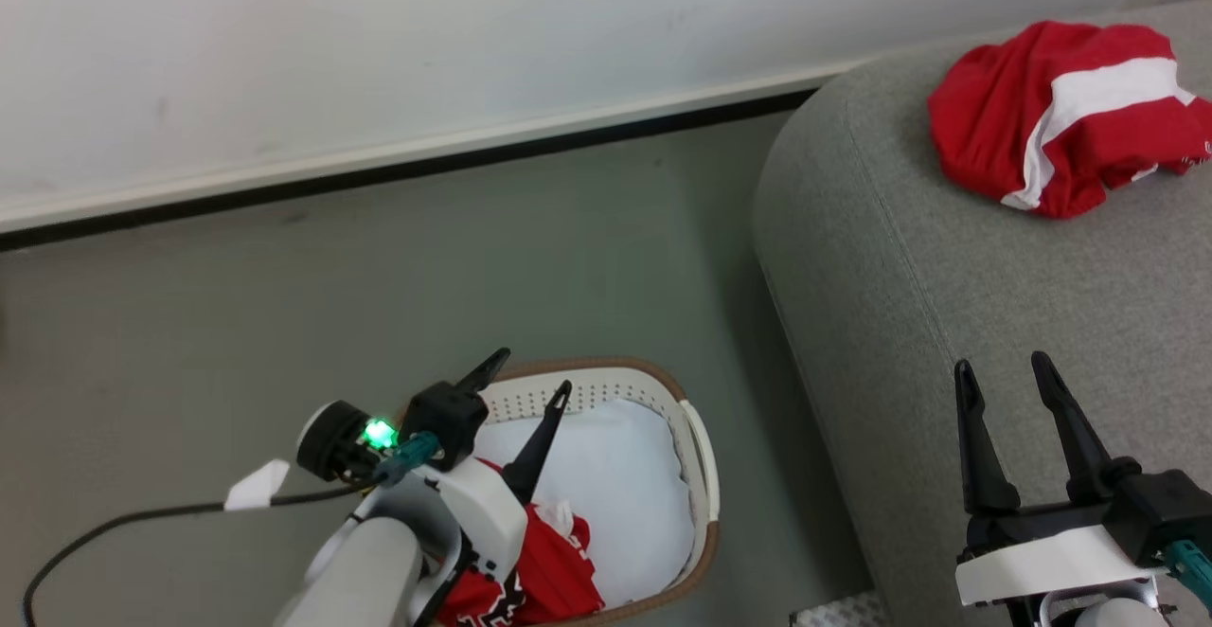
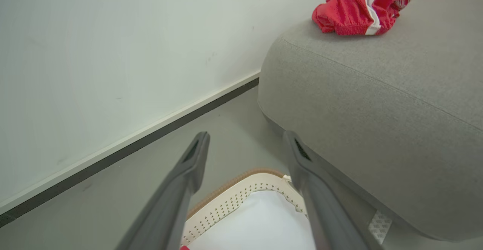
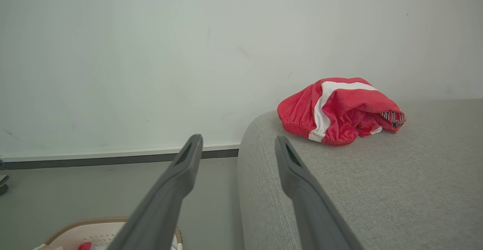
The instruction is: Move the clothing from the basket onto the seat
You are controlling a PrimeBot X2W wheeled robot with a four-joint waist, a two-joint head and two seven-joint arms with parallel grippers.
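Two red garments counted. First red garment (image 1: 1065,120) crumpled at the upper right of the head view, broad white stripe across it, resting on top of the one light grey seat (image 1: 947,277), well apart from both hands. Same garment at the upper right of the left wrist view and right of centre in the right wrist view, near the seat's rounded edge. Second red garment (image 1: 554,570) at the bottom, left of centre, in the head view, inside the one cream basket (image 1: 699,461), bunched at the lower end, with black-and-white lettering and a small white tag showing, partly hidden under the left arm. One white pad (image 1: 615,485) filling the rest of the basket, touching that garment. Basket standing on the grey floor (image 1: 379,305), just beside the seat's side, brown rim up. Two hands: left hand (image 1: 533,371) over the basket's upper end, fingers spread apart, gripping nothing; right hand (image 1: 1002,362) at the lower right over the seat, fingers likewise apart and empty. One dark cable (image 1: 114,523) trailing across the floor at the lower left. Pale wall (image 1: 379,40) along the top.
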